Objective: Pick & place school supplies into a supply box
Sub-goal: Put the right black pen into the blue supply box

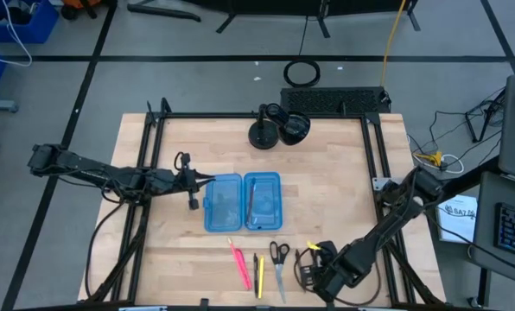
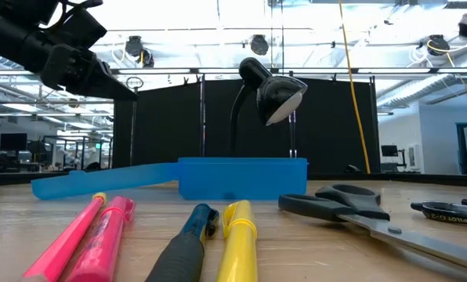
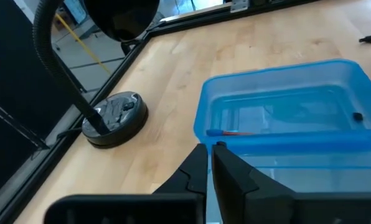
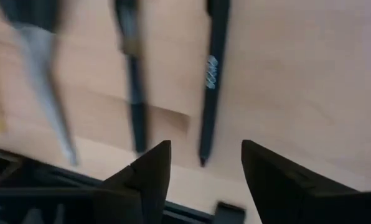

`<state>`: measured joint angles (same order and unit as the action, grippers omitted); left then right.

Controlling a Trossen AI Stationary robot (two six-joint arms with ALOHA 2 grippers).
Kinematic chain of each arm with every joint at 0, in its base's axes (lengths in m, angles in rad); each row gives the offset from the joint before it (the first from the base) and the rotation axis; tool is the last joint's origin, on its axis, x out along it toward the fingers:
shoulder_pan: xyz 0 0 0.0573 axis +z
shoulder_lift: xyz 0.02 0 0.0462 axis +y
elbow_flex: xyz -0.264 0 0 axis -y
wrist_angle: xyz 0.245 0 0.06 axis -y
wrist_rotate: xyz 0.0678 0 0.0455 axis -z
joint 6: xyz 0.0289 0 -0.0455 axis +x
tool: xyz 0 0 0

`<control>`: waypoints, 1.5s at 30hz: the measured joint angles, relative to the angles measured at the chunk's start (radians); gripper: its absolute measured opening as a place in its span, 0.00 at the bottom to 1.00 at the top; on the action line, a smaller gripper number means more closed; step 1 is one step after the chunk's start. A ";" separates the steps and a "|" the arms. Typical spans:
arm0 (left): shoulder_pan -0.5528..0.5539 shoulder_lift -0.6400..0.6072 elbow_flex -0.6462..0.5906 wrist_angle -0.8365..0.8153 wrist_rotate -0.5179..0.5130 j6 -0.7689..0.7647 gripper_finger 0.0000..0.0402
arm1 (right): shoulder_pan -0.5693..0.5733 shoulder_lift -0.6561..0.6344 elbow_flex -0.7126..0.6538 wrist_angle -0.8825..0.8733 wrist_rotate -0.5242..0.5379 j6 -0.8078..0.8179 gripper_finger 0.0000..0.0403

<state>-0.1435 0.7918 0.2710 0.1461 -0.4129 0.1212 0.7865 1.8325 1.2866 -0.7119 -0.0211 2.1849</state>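
Arms reach in from both sides in the high view: the left gripper point(image 1: 207, 180) stretches level across the table to the left edge of the supply box point(image 1: 243, 202), which lies open near the middle, both blue halves flat; the right gripper point(image 1: 309, 266) bends low at the near edge, just right of the scissors point(image 1: 279, 263). Bare wood lies between the box and the row of pink pens point(image 1: 240, 265), black pen point(image 1: 256, 269) and yellow pen point(image 1: 261, 273). The low view shows the box point(image 2: 241, 177) behind those supplies. In the left wrist view the fingers point(image 3: 195, 177) are closed together with nothing between them, at the translucent box's point(image 3: 279, 118) rim, a desk lamp point(image 3: 114, 115) beyond. In the right wrist view the fingers point(image 4: 151, 171) stand apart above a black pen point(image 4: 211, 81).
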 joint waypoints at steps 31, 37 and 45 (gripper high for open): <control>0.000 0.000 0.000 0.005 0.049 -0.015 0.08 | -0.038 0.325 0.131 -0.180 -0.274 -0.158 0.46; 0.000 0.000 0.000 0.004 0.049 -0.018 0.06 | -0.052 0.321 0.129 -0.200 -0.195 -0.185 0.46; -0.001 0.000 0.000 0.004 0.049 -0.022 0.01 | -0.079 0.321 0.130 -0.193 -0.175 -0.262 0.46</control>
<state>-0.1444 0.7918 0.2710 0.1501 -0.3641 0.0994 0.7073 2.1532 1.4170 -0.9053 -0.1958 1.9226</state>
